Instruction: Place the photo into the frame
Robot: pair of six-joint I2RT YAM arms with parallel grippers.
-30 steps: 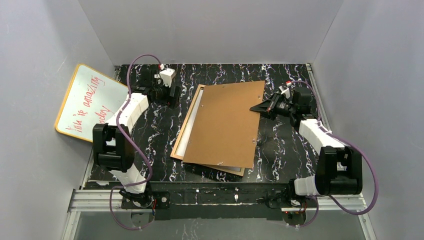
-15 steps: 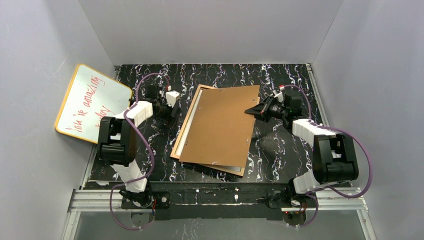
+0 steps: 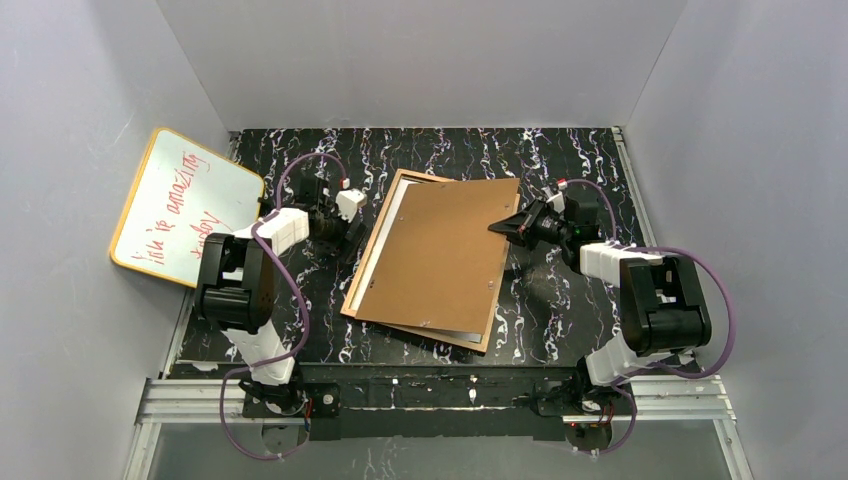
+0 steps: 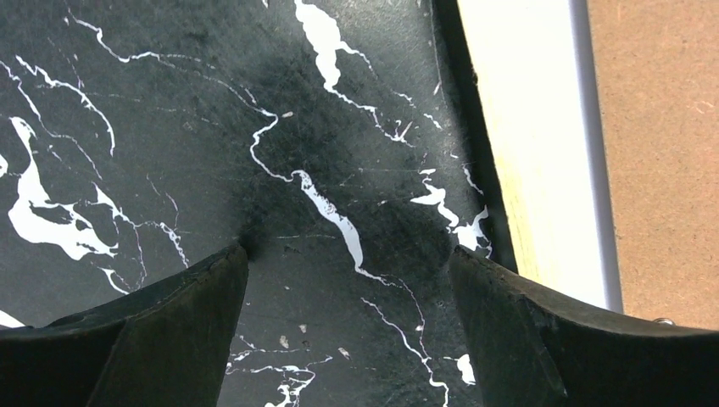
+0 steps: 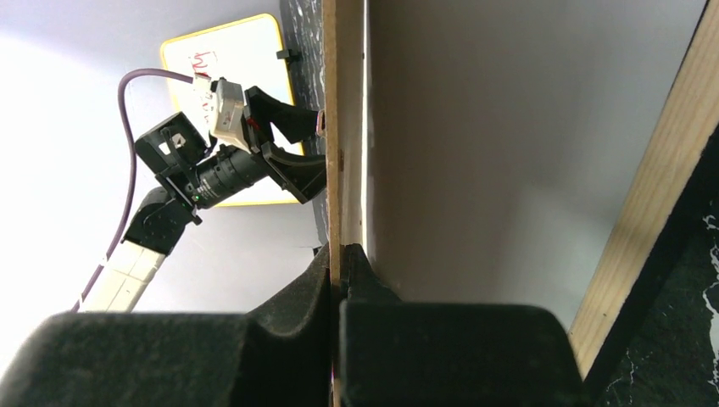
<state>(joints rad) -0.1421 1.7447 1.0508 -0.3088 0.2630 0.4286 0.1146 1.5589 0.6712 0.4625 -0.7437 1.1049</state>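
Photo (image 3: 388,240): my read is it's the white strip showing inside the left rail of the frame (image 3: 358,285), face down, print side hidden, so can't confirm. Frame lies back-up at picture centre on the table (image 3: 560,160). Brown backing board (image 3: 435,255) sits over it, slightly askew. Right gripper (image 3: 503,227) is clamped on the board's right edge, fingers (image 5: 305,297) pinched tight on the thin panel, which is raised off the frame on that side. Left gripper (image 4: 348,280) is spread wide and empty, low over bare table just left of the frame. Whiteboard (image 3: 180,205) leans at the left wall, not involved. Handling guess: paper print is light, floppy, creases easily, so nudge it flat by the white border and avoid pinching mid-sheet. Frame and board look stiff and light; edge grips work.
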